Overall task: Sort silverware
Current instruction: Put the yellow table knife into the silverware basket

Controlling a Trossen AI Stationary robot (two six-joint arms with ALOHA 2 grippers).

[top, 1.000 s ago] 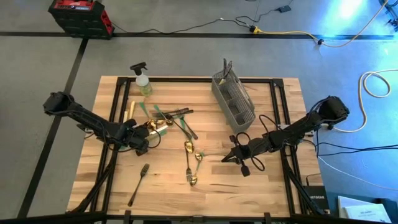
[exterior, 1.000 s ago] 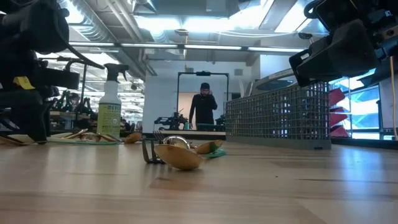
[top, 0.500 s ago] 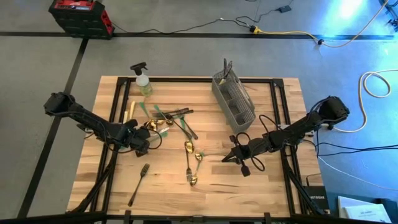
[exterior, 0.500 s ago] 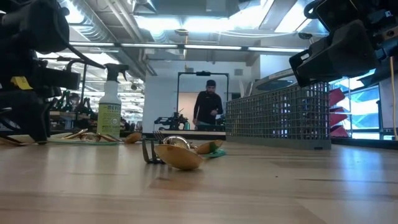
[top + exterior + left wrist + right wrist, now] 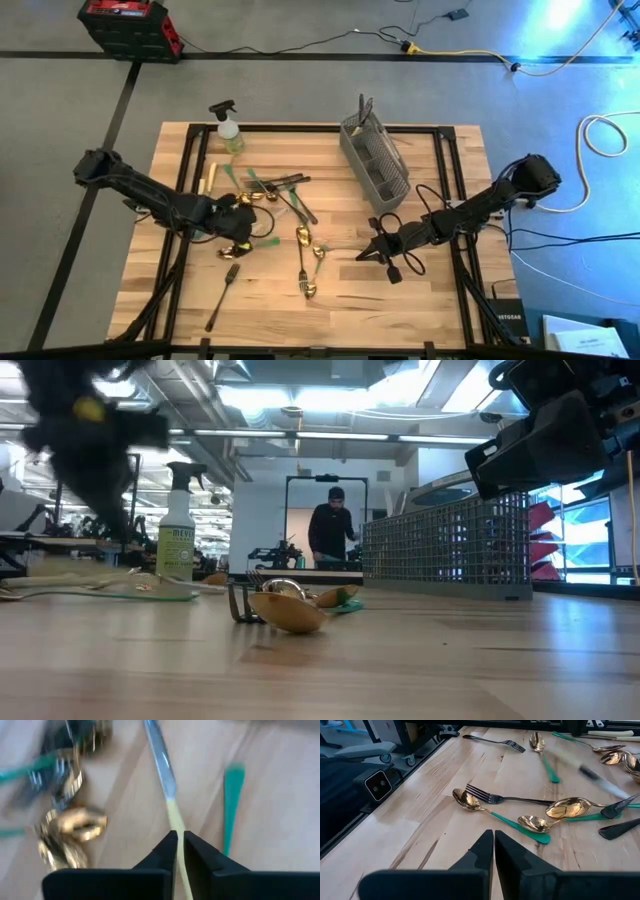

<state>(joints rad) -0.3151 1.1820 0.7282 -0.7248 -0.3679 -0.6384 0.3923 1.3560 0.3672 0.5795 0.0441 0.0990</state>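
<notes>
Left gripper [image 5: 240, 243]: positioned left of centre in the high view, above the wooden table [image 5: 440, 300]. In the left wrist view its fingers [image 5: 167, 851] are clenched on the cream handle of a knife [image 5: 167, 795], whose steel blade runs toward the top of that frame. The knife is too small to make out in the high view.

Right gripper [image 5: 368, 253]: positioned right of centre in the high view, just off the lower end of the grey mesh caddy [image 5: 374, 157]. Its fingers [image 5: 482, 851] are pressed together with nothing between them.

Silverware, as placed in the high view:
- A cluster of gold and green-handled pieces [image 5: 265, 192] lies just above and right of the left gripper, in the upper-centre part of the table.
- A gold spoon [image 5: 302, 238] and further gold pieces with green handles [image 5: 318, 255] lie at centre frame, between the two grippers.
- A dark fork [image 5: 223, 295] lies alone in the lower left of the table, below the left gripper.
- A cream-handled piece [image 5: 211, 176] lies at the left edge of the cluster.
- Some handles stand upright in the caddy's upper end [image 5: 364, 110].

A spray bottle [image 5: 230, 130] stands at the table's upper left. In the low view a person [image 5: 330, 535] stands in the room beyond the table, at centre frame.
</notes>
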